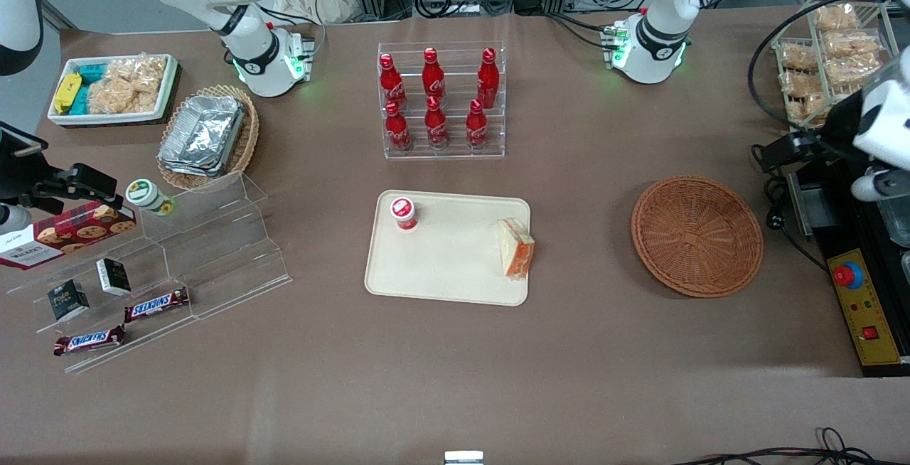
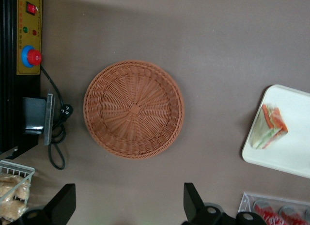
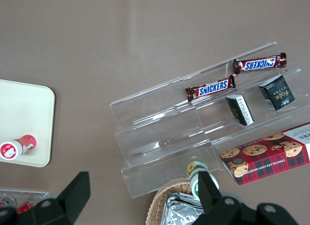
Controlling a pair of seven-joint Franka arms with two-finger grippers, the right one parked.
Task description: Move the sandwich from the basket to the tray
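1 sandwich (image 1: pixel 516 247) lay on the tray (image 1: pixel 441 273), at the tray end nearest the basket (image 1: pixel 697 235), with its orange-red filling edge facing the front camera. it touched nothing but the tray surface. 1 red-capped cup (image 1: pixel 404 212) stood on the same tray, at the corner toward the parked arm's end and farther from the front camera, well apart from the sandwich.

1 round basket sat on the table toward the working arm's end, apart from the tray, and held 0 items.

the gripper (image 2: pixel 127 204) hung above the table just beside the basket rim, with its 2 fingers (image 2: pixel 63 201) spread wide and gripping nothing. in the front view the working arm showed only at the picture edge, at the working arm's end of the table.

1 clear rack (image 1: pixel 442 99) stood farther from the front camera than the tray and carried 6 red bottles (image 1: pixel 435 124) in 2 rows of 3.

toward the parked arm's end, 1 clear stepped stand (image 1: pixel 178 266) carried 2 snickers bars (image 1: pixel 156 303), 2 small dark boxes (image 1: pixel 112 276), 1 cookie box (image 1: pixel 67 234) and 1 green-lidded jar (image 1: pixel 149 196). 1 tan oval basket (image 1: pixel 206 136) held foil containers, and 1 white bin (image 1: pixel 114 88) held bagged snacks.

1 control box (image 1: pixel 864 308) with 1 red button lay beside the round basket at the working arm's end.
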